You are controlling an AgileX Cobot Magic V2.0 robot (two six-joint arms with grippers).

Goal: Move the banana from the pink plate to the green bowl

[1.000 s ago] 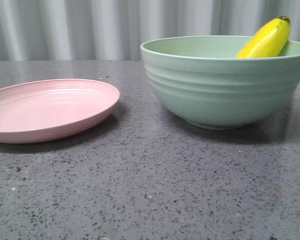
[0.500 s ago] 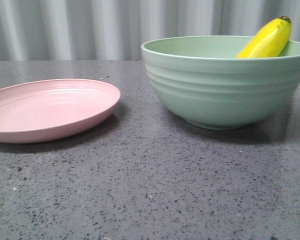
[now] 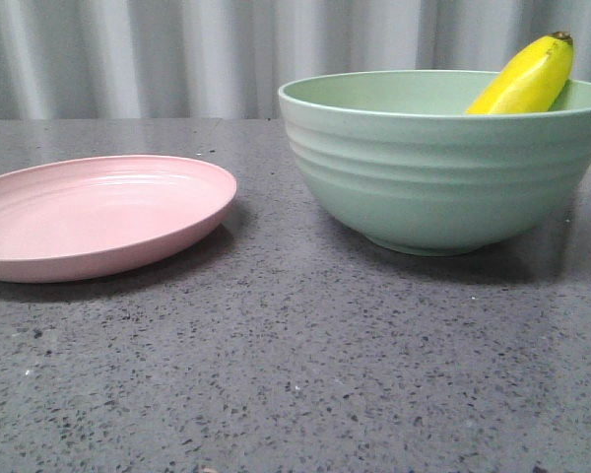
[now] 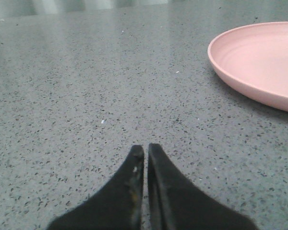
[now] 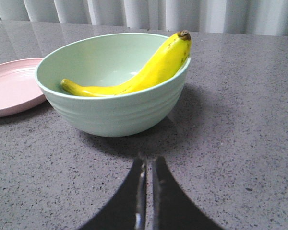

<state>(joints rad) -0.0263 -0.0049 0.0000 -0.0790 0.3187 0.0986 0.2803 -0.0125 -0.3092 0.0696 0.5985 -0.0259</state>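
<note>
Front view: the glossy yellow curved banana (image 3: 525, 80) leans inside the deep, ridged mint-green bowl (image 3: 443, 172) at right, its dark tip poking above the rim at upper right. The shallow pale pink plate (image 3: 94, 217) sits bare at left on the grey speckled stone table (image 3: 305, 374).

Left wrist view: the left gripper (image 4: 146, 153) has its black fingers pressed together, holding nothing; the plate fills the upper right.

Right wrist view: the right gripper (image 5: 147, 165) is likewise pressed together and bare, near the bowl with the banana lying in it.

banana (image 5: 149, 72) showing smooth glossy yellow skin, green bowl (image 3: 443, 168) looking matte ridged plastic, pink plate (image 3: 98, 212) reading as plastic with slight sheen, table (image 3: 295, 374) looking like speckled grey stone, lightly reflecting
</note>
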